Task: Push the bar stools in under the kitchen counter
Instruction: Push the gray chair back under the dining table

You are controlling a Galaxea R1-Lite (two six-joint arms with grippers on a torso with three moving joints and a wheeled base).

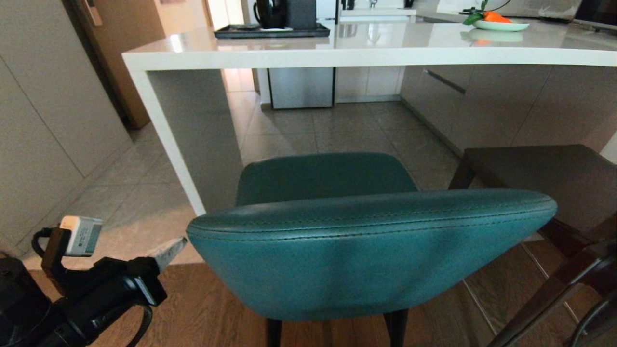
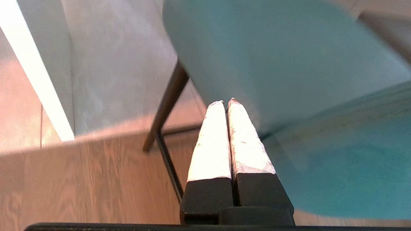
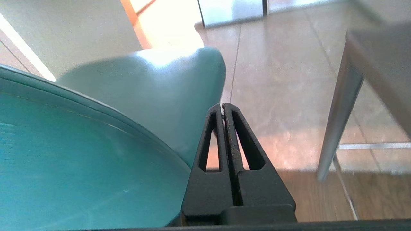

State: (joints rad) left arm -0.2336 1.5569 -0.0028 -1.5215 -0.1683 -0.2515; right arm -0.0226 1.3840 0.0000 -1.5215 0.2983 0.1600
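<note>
The teal bar stool [image 1: 366, 250] stands right in front of me, its rounded back nearest and its seat pointing under the kitchen counter [image 1: 366, 53]. A dark grey bar stool [image 1: 544, 178] stands to its right. My left gripper [image 1: 181, 241] is shut and empty, just off the left end of the teal back. In the left wrist view the gripper [image 2: 224, 102] points along the teal stool [image 2: 289, 64], beside its black leg [image 2: 167, 102]. My right gripper [image 3: 222, 105] is shut and empty by the right end of the teal stool's back [image 3: 80, 160]; it is at the right edge of the head view.
The counter's grey side panel [image 1: 197, 135] stands left of the teal seat. A black tray with a kettle [image 1: 272, 29] and a plate with an orange item [image 1: 499, 23] sit on the counter top. The dark stool's dark brown leg [image 3: 337, 112] is close on the right. Wall panels [image 1: 43, 125] run along the left.
</note>
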